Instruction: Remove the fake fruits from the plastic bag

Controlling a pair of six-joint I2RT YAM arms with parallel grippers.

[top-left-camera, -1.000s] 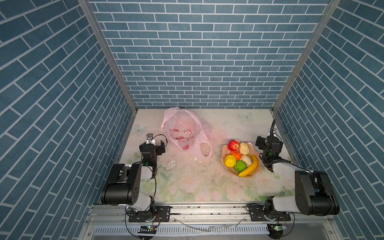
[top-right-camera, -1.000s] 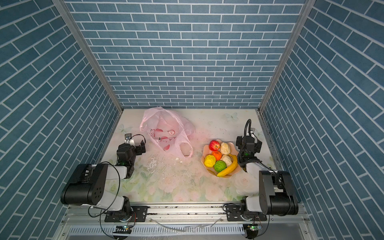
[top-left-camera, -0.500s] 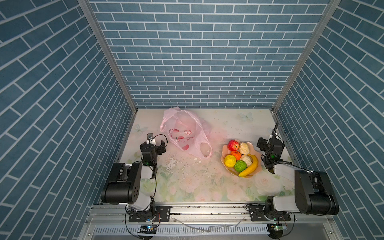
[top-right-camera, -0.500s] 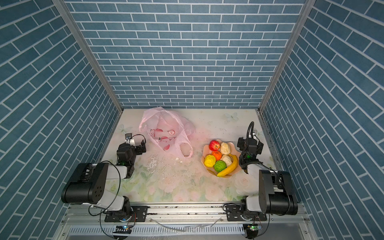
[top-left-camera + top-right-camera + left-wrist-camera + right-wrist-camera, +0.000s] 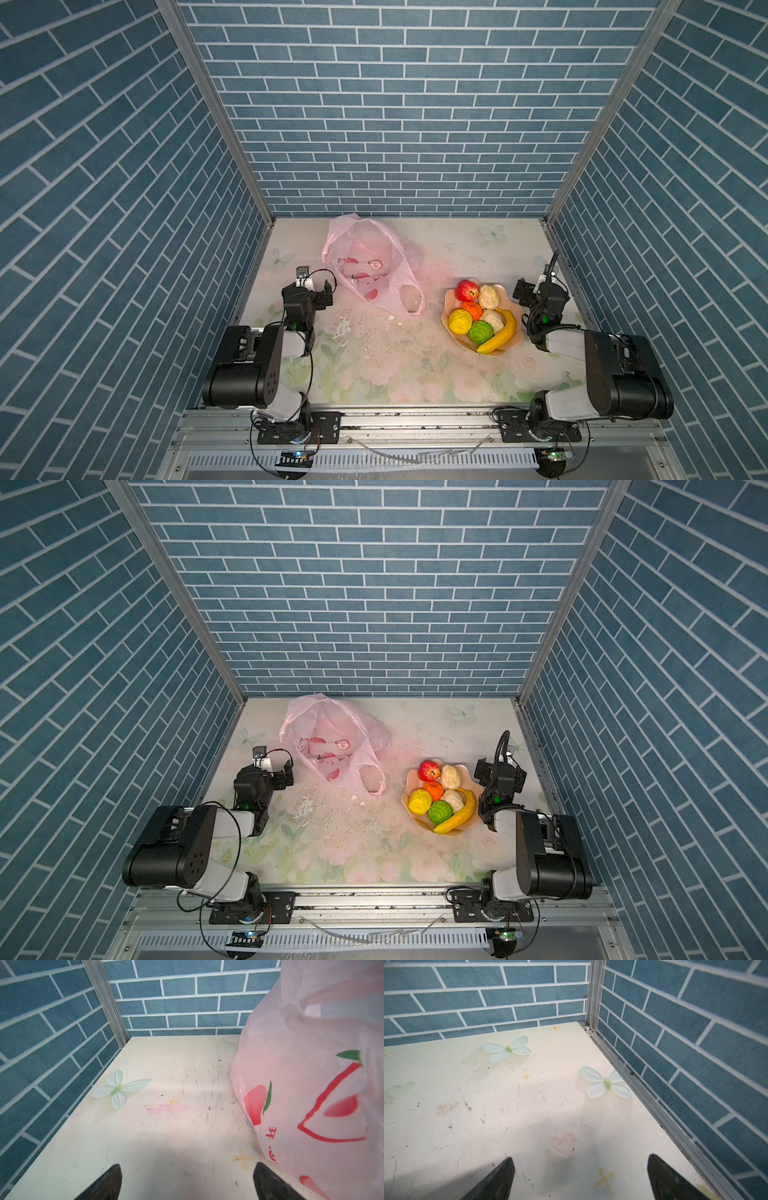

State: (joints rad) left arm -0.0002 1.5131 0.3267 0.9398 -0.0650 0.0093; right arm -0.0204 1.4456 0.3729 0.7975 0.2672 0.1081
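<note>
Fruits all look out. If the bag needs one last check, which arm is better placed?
Left, I'd judge. The left gripper is open right beside the bag, which fills one side of its wrist view. The right gripper, also open, sits past the bowl, facing a table corner.

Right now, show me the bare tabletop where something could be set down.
Widest: the front of the table, on the near side of the plastic bag and bowl. Also free: the far right corner behind the bowl, up to the back wall. Crowded: the bowl, heaped with fake fruits; the bag-to-bowl gap is narrow.
</note>
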